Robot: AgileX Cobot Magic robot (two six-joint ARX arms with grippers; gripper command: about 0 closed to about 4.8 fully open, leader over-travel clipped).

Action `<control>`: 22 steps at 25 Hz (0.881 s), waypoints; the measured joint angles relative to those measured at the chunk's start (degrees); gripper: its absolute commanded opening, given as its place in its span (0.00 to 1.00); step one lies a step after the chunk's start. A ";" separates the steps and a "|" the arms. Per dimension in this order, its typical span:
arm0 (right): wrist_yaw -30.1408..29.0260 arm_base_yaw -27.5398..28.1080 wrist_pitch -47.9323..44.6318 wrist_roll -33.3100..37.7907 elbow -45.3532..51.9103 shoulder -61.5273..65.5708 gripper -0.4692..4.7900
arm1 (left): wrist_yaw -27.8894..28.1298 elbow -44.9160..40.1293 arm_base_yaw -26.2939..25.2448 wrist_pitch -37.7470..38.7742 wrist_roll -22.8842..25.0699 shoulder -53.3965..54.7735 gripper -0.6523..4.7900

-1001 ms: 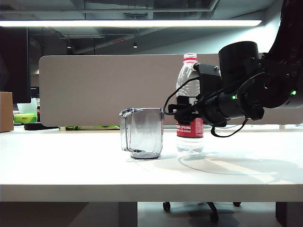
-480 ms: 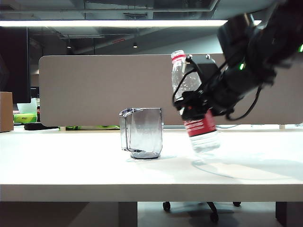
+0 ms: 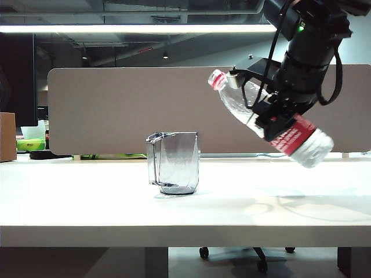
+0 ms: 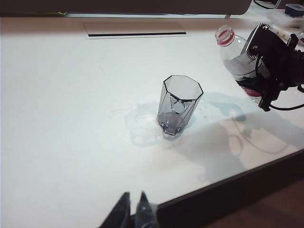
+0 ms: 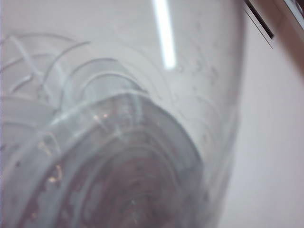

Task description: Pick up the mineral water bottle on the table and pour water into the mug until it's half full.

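The smoky-grey mug stands upright on the white table, handle to the left. Up and to its right, my right gripper is shut on the mineral water bottle, which hangs tilted in the air. Its red-ringed open neck points up to the left and its base points down to the right. The left wrist view shows the mug, the bottle and the right gripper beyond it. My left gripper is shut and empty near the table's front edge. In the right wrist view the bottle hides the fingers. Water is hard to make out.
A grey partition runs behind the table. A cardboard box and green items sit at the far left. A cable slot lies at the table's back. The dark front edge is next to my left gripper.
My right gripper has lifted the bottle off the table, carried it up and to the right, and tipped its neck toward the mug. The mug has not moved.
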State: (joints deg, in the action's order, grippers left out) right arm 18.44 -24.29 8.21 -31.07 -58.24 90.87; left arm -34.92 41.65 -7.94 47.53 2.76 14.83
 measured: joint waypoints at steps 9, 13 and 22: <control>6.67 -2.25 4.42 -12.09 -3.41 -0.07 0.47 | 0.00 0.00 0.00 0.02 0.00 0.02 0.16; 11.41 -3.65 6.38 -14.32 -5.42 0.00 0.47 | 0.00 0.00 0.00 0.02 0.00 0.02 0.16; 14.53 -4.98 8.46 -21.16 -7.58 0.33 0.47 | 0.00 0.00 0.00 0.00 0.00 0.02 0.16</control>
State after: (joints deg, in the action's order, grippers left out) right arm 32.97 -29.28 16.67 -52.23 -65.82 91.20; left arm -34.92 41.65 -7.94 47.53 2.76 14.85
